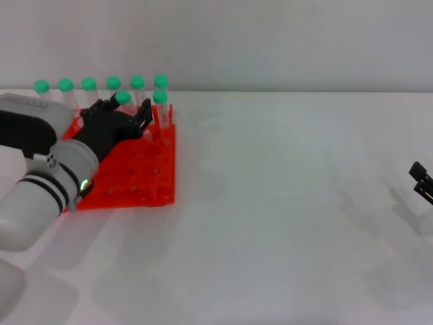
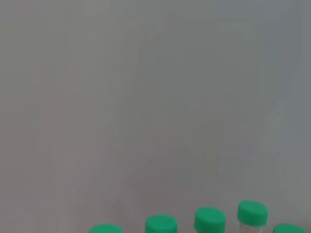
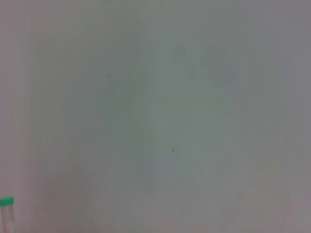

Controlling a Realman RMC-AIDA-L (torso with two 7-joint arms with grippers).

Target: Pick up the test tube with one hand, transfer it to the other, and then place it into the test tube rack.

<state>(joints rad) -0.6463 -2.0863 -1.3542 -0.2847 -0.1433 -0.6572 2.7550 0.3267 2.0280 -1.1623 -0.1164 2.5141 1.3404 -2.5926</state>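
Test tube rack (image 1: 139, 169): one. Green-capped tubes visible: eight. Left gripper (image 1: 128, 115) over the rack's far rows, releasing the test tube (image 1: 122, 99). Right gripper (image 1: 421, 180) well apart; grip state cannot be told.

Test tube rack (image 1: 139, 172) on table (image 1: 284, 223), far left. Row of capped tubes (image 1: 101, 84) standing along rack's back edge; one more tube (image 1: 160, 101) at back right corner, just in front of that row. Left gripper (image 1: 125, 112) over rack's rear half, with test tube (image 1: 122, 99) at its fingertips, just before the back row. Right gripper (image 1: 421, 181) at far right edge of table, well apart from rack.
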